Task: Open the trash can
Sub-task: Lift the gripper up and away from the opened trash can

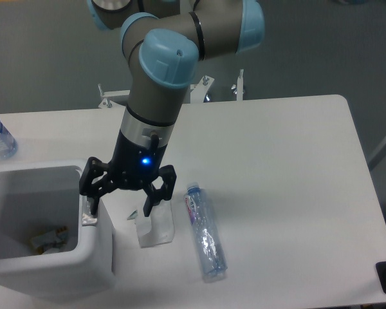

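A robotics lab or test space is showing here rather than a home. A grey industrial arm (161, 84) with pale blue joint caps is standing bolted at the far edge of a plain white table (276, 167), and metal brackets (238, 84) are poking up behind that edge. Bare grey flooring (321, 45) is lying all around, and a blue status light (142, 161) is glowing on the arm's wrist. The table is carrying only scattered test props, such as a crushed plastic bottle (204, 232).
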### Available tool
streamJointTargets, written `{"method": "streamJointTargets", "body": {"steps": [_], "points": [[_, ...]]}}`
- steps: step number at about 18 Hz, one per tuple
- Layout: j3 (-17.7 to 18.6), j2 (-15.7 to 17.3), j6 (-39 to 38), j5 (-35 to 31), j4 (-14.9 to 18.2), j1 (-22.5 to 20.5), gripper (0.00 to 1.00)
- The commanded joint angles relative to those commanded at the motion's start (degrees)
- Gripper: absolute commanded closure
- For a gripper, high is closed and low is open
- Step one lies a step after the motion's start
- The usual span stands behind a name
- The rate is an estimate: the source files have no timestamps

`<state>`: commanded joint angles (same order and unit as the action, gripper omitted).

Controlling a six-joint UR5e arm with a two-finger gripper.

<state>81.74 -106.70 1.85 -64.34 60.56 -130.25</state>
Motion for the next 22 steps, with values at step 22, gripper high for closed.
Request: {"method": "streamJointTargets", "body": {"steps": [22], "points": [[-7.21, 5.00, 34.41, -18.70, 12.03, -10.81, 0.00]]}}
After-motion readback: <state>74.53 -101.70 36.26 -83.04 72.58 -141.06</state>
